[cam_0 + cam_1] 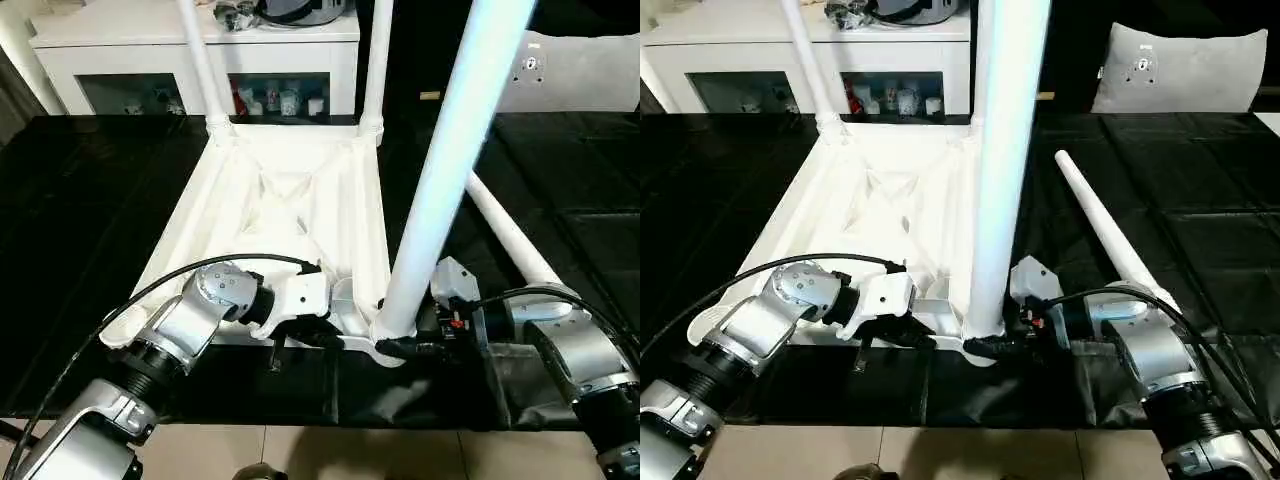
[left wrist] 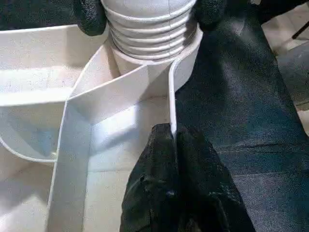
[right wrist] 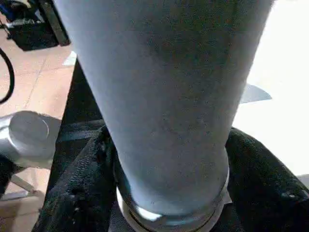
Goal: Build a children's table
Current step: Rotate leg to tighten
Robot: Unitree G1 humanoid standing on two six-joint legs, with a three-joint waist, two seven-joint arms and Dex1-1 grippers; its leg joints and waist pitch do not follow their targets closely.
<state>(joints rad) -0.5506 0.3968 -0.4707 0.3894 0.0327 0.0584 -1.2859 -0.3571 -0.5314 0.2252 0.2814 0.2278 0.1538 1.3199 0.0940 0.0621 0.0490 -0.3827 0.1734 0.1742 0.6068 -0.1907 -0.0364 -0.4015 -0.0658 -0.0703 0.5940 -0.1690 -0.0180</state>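
- Left gripper (image 2: 173,145): closed on the thin rim of the upturned table top (image 1: 290,195), near corner.
- Right gripper (image 3: 169,212): fingers on both sides of the upright leg (image 1: 450,160), at its base in the near corner socket.
- Two far legs upright; fourth leg (image 1: 1110,225) flat on black mat (image 1: 1200,200).

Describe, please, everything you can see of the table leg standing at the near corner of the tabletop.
The near leg is a long, smooth, round white plastic tube, wider toward its ridged, threaded bottom end. It stands almost upright, leaning slightly, seated in the round corner socket of the upturned tabletop. The right gripper has a black finger on each side of its base. The left gripper pinches the tabletop's thin rim beside that socket.
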